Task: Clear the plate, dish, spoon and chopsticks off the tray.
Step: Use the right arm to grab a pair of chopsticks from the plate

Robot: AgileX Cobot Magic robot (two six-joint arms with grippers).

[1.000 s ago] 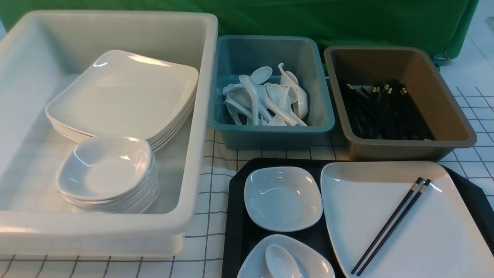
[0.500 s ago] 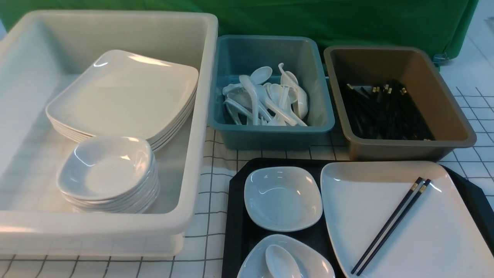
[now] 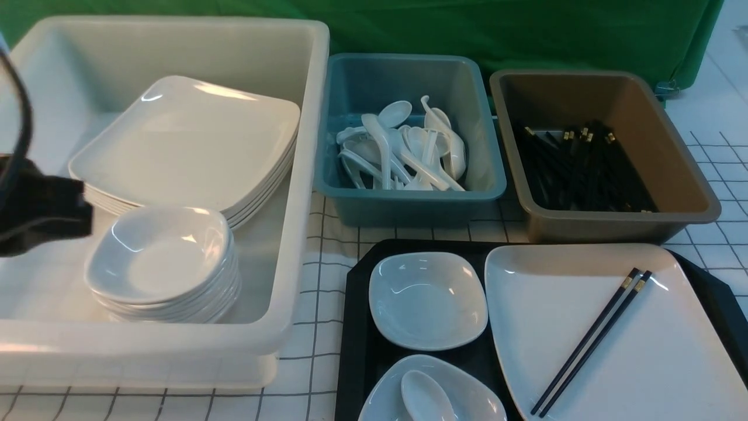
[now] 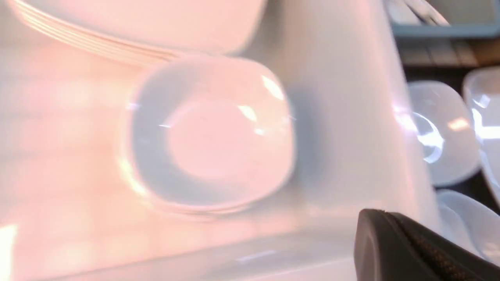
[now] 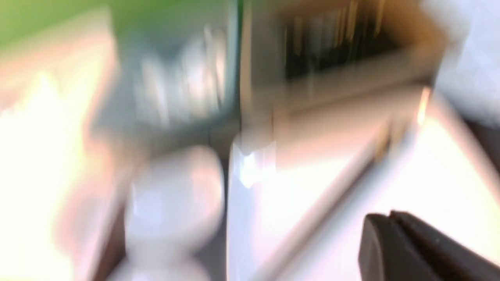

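Note:
The black tray [image 3: 355, 327] sits at the front right. On it lies the large white plate [image 3: 643, 351] with the black chopsticks [image 3: 590, 342] lying across it. A small empty dish [image 3: 428, 299] sits left of the plate. Nearer me, a second dish [image 3: 467, 397] holds the white spoon [image 3: 423, 394]. My left arm [image 3: 41, 216] shows at the left edge, over the white tub. In the left wrist view, my left gripper [image 4: 384, 214] is shut and empty, above the tub's near wall. My right gripper [image 5: 388, 215] is shut on nothing, over the blurred plate [image 5: 312, 203].
The big white tub [image 3: 304, 175] on the left holds a stack of plates [image 3: 187, 146] and a stack of small dishes [image 3: 160, 257]. Behind the tray, a teal tub [image 3: 409, 202] holds spoons and a brown tub [image 3: 689, 193] holds chopsticks. A green cloth hangs behind.
My left arm has come into the front view at the left edge, over the white tub. Nothing on the tray has moved.

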